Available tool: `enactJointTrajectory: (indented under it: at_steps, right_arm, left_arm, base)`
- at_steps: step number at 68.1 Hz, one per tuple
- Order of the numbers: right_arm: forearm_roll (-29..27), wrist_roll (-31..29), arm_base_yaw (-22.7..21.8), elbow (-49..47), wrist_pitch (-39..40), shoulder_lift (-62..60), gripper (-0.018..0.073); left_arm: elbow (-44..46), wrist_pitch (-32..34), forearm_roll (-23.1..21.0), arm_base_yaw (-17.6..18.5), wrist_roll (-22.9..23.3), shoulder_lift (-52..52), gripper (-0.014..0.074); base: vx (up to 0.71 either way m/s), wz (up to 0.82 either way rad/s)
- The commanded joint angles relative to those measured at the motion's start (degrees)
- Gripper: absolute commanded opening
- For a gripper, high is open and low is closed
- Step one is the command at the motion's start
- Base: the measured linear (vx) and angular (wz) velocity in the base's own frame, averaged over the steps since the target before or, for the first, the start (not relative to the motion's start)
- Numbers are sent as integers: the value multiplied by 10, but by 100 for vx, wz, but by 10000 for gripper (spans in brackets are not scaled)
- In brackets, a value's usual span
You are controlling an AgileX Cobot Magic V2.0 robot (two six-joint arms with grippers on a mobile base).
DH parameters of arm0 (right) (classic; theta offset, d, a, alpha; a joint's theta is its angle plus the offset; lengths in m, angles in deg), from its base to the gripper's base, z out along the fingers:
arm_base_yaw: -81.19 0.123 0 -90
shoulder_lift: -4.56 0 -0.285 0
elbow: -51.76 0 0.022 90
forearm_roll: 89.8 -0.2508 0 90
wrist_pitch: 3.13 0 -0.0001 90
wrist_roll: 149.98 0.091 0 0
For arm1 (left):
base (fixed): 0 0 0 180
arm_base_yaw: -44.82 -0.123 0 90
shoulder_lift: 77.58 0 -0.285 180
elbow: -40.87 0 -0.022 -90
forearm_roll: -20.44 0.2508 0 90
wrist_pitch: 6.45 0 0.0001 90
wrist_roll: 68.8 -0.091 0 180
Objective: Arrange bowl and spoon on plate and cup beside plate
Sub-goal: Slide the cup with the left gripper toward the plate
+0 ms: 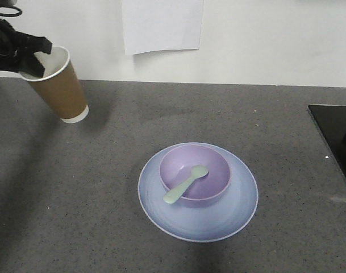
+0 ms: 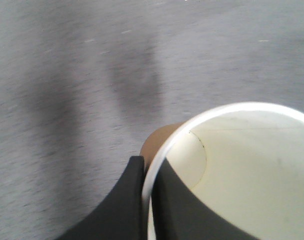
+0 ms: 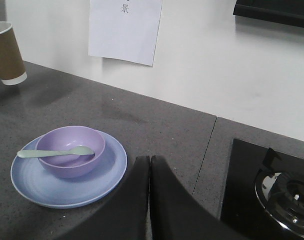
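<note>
Left pincer [image 1: 41,57] grips the tilted cup [image 1: 60,85] by its rim above the tabletop [image 1: 76,199]; right pincer [image 3: 150,165] closed, empty. Wall paper [image 3: 124,30] reads "景".

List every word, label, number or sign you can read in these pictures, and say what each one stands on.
"景": a single printed character near the top edge of the white paper sheet on the wall; the picture crops anything above it.
Same sheet in the front view: blank where it shows.
Cup, bowl, plate, spoon: no print visible.
</note>
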Motion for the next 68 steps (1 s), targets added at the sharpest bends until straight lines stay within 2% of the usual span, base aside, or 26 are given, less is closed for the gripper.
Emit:
enactJointTrajectory:
  at_steps: [1,11,20,28,49,68]
  right_arm:
    - [4,-1,-1,-9,39,16,-5]
    - [3,-1,-1,-9,38,16,-5]
    - [-1,2,-1,-9,38,16,-5]
    - [-1,4,-1,-9,36,16,-5]
    - [0,11,-1,-9,36,16,-5]
    - [-1,12,-1,-9,36,16,-5]
  left_arm:
    - [14,3,-19,39,-3,-41,-7]
    - [-9,3,-14,94,-1,-45,-7]
    - [-56,3,29,125,8,-45,-7]
    - [-85,3,54,131,16,-45,-7]
    - [-123,3,29,131,10,-44,-7]
    - [-141,6,27,131,6,-42,-7]
  base:
    - [0,0]
    - [0,0]
    - [0,0]
    - [0,0]
    - [0,0]
    - [0,0]
